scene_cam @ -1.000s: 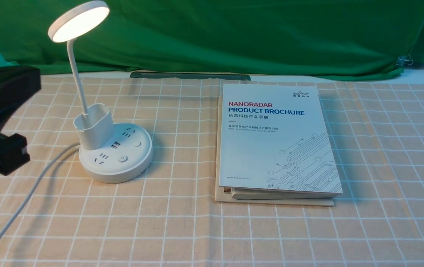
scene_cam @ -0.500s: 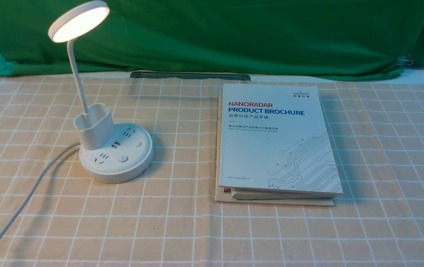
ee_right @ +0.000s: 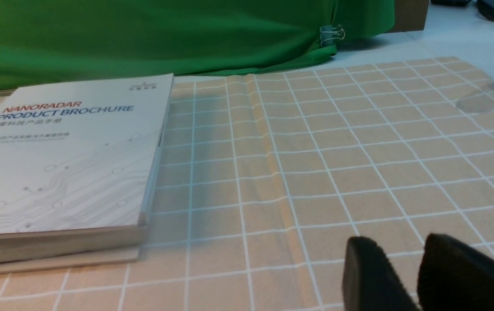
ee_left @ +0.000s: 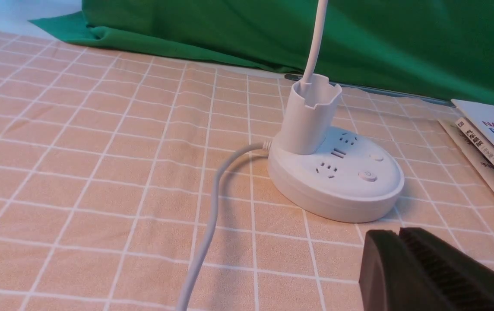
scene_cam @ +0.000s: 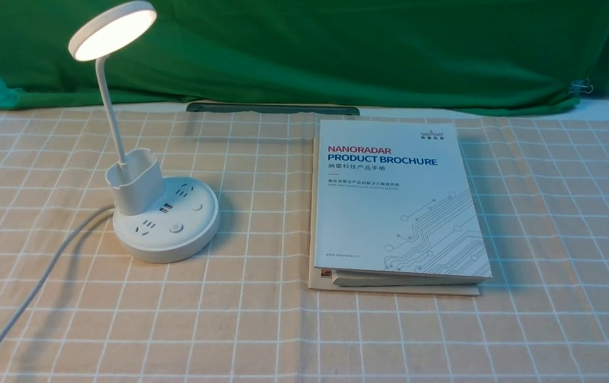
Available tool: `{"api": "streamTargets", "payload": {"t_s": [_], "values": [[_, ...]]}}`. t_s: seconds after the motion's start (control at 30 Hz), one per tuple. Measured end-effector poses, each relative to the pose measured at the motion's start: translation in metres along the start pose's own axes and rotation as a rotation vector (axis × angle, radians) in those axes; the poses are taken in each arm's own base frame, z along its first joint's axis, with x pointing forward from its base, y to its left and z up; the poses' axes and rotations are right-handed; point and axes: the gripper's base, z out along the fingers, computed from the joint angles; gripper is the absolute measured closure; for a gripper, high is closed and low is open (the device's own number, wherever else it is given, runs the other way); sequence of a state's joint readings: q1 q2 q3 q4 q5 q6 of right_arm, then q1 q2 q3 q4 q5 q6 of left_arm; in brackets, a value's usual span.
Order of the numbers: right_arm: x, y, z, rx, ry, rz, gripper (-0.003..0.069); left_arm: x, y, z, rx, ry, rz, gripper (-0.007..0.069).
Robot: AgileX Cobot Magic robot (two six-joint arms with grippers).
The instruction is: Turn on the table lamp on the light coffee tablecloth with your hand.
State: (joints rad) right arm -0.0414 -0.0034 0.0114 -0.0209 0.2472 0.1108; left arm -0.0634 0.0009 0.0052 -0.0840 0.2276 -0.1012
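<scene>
Left hand (ee_left: 396, 235): fingers pressed together, holding nothing, near side of the lamp base.
Table lamp (scene_cam: 163, 218): left on the light coffee tablecloth (scene_cam: 262, 330), disc head glowing, so it looks on.
Advice: back away clear of the cord (scene_cam: 43, 276).
Brochure (scene_cam: 395, 202): "NANORADAR PRODUCT BROCHURE".
Right hand (ee_right: 415, 268): fingers slightly apart, empty.

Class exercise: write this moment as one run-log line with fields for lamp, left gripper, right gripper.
lamp: white plastic table lamp lit, on beige grid tablecloth | left gripper: shut, short of lamp base | right gripper: slightly open, empty
</scene>
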Motion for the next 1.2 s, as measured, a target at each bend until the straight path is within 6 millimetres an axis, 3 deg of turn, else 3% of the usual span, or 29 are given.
{"api": "streamTargets", "payload": {"t_s": [1.2], "values": [[0.0000, 0.0000, 0.0000, 0.000, 0.000, 0.000, 0.0418, -0.0001, 0.0000, -0.0003, 0.001, -0.002, -0.001, 0.0547]]}}
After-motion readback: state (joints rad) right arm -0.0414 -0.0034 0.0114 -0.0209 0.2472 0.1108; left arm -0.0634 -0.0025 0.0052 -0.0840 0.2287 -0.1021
